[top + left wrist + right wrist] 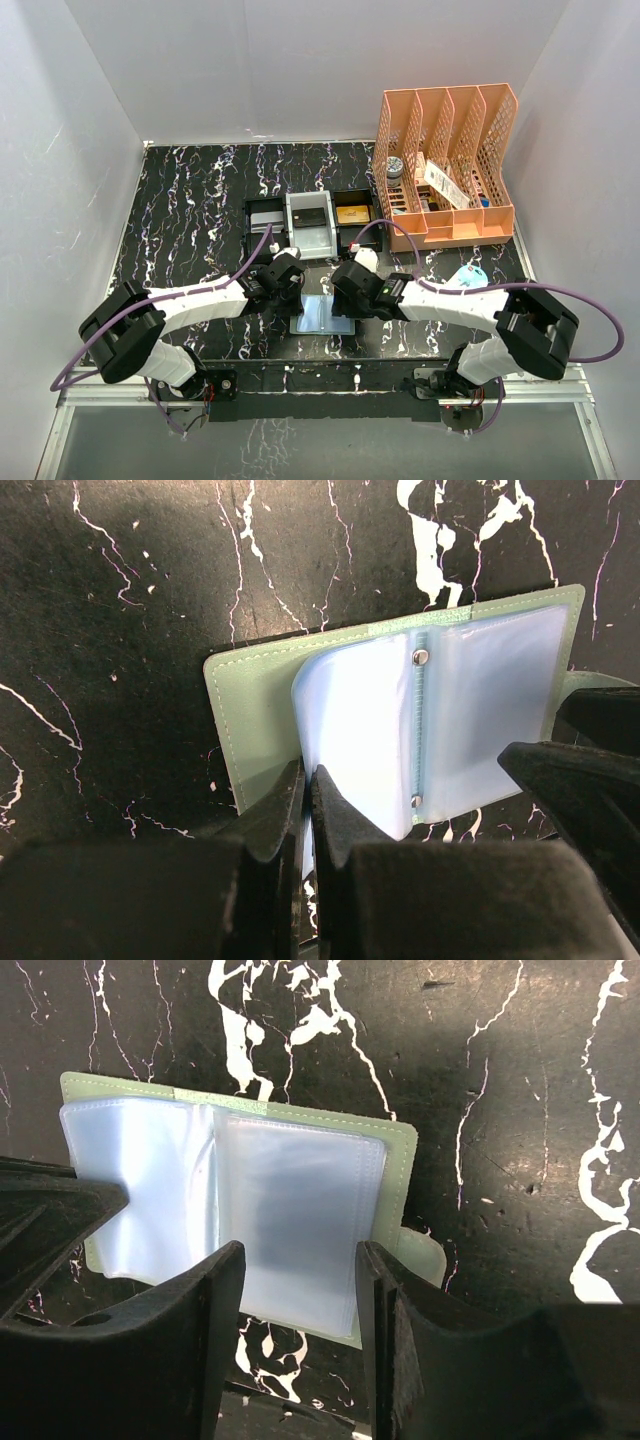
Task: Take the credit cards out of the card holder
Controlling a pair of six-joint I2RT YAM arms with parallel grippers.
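One hand (307, 782), the left, pinches the card holder (252, 708).

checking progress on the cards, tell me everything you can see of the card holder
The card holder lies open and flat on the black marbled table. It has a soft sage-green stitched cover, a side tab, and clear pale-blue plastic sleeves riveted at the spine. The left gripper pinches one sleeve's edge, which bows up; the right gripper stands open over another sleeve.

The card holder (300, 1190) lies open on the black marbled surface (520, 1110), clear pockets upward; its right pocket sits beneath the parted fingers of the tool (300, 1252).
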